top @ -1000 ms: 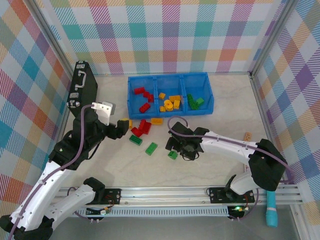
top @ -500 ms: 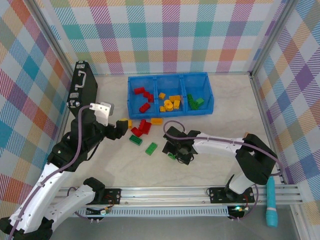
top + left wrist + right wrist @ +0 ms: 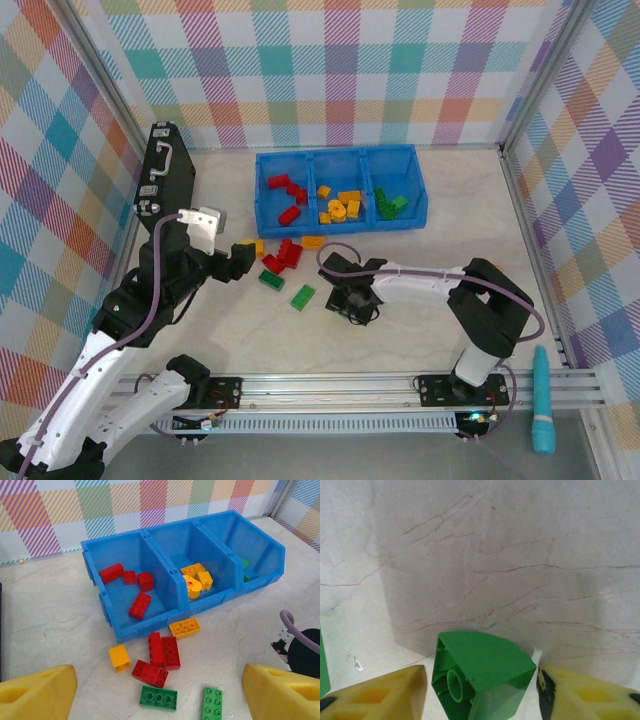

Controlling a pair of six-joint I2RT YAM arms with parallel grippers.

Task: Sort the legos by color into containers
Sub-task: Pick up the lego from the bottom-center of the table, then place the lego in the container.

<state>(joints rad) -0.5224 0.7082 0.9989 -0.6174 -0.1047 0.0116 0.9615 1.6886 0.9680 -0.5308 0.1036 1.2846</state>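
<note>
Toward the table's near edge, the right gripper is closing around a rounded green lego — tilted, underside showing. The left gripper gapes empty. Beyond, the blue bin holds red legos left, yellow-orange legos middle, green legos right.

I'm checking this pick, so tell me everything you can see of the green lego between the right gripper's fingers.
The green lego is glossy plastic with one rounded corner. It lies tipped on the pale veined table, its hollow underside and round tube showing. The right gripper's yellow fingers stand close on either side; whether they touch it is unclear.
</note>
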